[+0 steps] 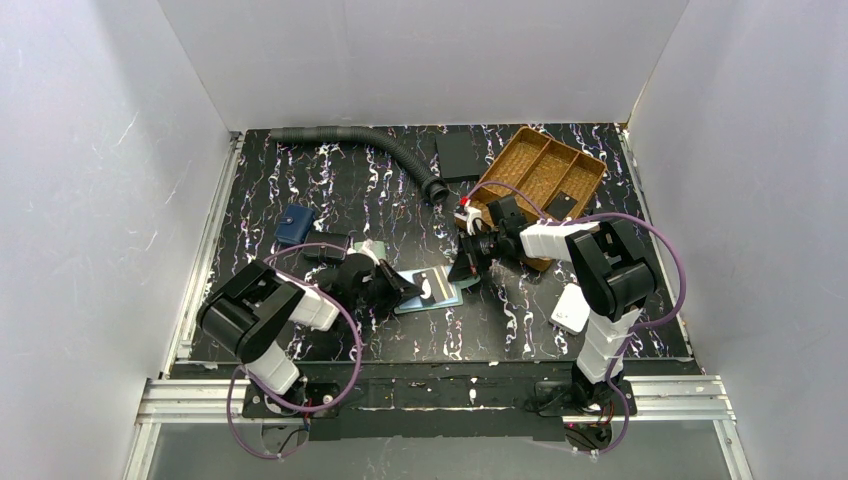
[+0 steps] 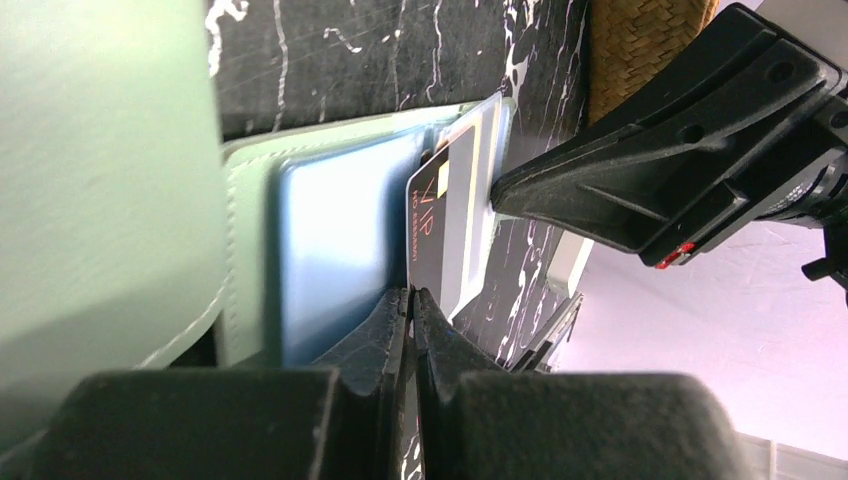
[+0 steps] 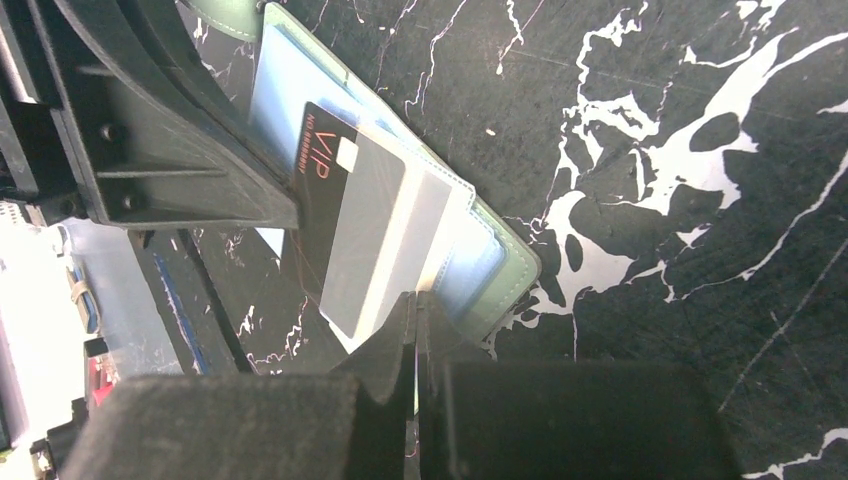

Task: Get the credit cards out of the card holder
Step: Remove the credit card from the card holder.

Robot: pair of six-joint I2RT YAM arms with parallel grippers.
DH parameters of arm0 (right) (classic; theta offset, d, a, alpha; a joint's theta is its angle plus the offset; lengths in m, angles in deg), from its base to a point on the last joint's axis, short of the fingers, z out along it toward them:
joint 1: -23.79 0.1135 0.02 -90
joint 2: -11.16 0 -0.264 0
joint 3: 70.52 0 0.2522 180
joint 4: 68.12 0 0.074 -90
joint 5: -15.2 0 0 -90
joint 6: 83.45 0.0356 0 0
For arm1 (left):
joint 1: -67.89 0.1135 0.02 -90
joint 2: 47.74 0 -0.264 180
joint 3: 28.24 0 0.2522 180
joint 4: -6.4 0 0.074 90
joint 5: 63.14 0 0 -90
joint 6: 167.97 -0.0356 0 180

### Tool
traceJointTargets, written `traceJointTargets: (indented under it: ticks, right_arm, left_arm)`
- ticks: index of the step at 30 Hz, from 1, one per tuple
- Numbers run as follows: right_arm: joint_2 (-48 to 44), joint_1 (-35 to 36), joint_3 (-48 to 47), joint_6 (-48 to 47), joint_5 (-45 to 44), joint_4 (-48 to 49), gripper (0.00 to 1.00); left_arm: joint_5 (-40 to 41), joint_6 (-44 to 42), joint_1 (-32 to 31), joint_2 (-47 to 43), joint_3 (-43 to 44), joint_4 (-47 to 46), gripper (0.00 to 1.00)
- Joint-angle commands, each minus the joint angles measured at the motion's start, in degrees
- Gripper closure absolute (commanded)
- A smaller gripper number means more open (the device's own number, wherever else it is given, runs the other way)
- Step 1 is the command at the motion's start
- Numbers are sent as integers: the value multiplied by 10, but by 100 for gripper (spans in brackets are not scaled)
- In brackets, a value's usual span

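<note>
The sage-green card holder (image 1: 447, 296) lies open on the black mat, pale blue inside (image 2: 330, 240). A black card (image 2: 432, 225) marked VIP, with a grey stripe, sticks partway out of its pocket; it also shows in the right wrist view (image 3: 330, 190). My left gripper (image 2: 412, 295) is shut on the card's edge, seen from above (image 1: 405, 290) at the holder's left. My right gripper (image 3: 415, 300) is shut on the holder's opposite pocket edge (image 3: 480, 260), seen from above (image 1: 462, 270). The tan-brown card is not in view. A second green holder (image 1: 371, 249) lies behind the left gripper.
A wicker tray (image 1: 540, 170) with a small dark piece in it stands at the back right. A black slab (image 1: 458, 155) and a corrugated hose (image 1: 370, 145) lie at the back. A navy pouch (image 1: 295, 225) is at the left, a white box (image 1: 571, 308) at the right.
</note>
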Motion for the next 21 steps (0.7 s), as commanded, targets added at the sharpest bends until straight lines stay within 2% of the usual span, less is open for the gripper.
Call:
traceJointTargets:
  ticks: [1,6,9,13,21]
  right_arm:
    - [36,12,9,-41,-91,-61,99]
    - [30,10,6,-55,-74,-65,97]
    - [16,8,-2,-94,-41,-80,92]
    - [-20,-1,-24,-205,46,-148,72]
    - [-100,-10,-63,-479,155,-347,49]
  left_arm:
    - [16,-40,10,-47,-36,46,100]
    - [2,-67,11,-87,-43,64,100]
    - [-3,-94,11,-127,-39,87,100]
    - [-9,-140,10,-180,-41,109,100]
    - [-29,-199,11,-273,-56,133,100]
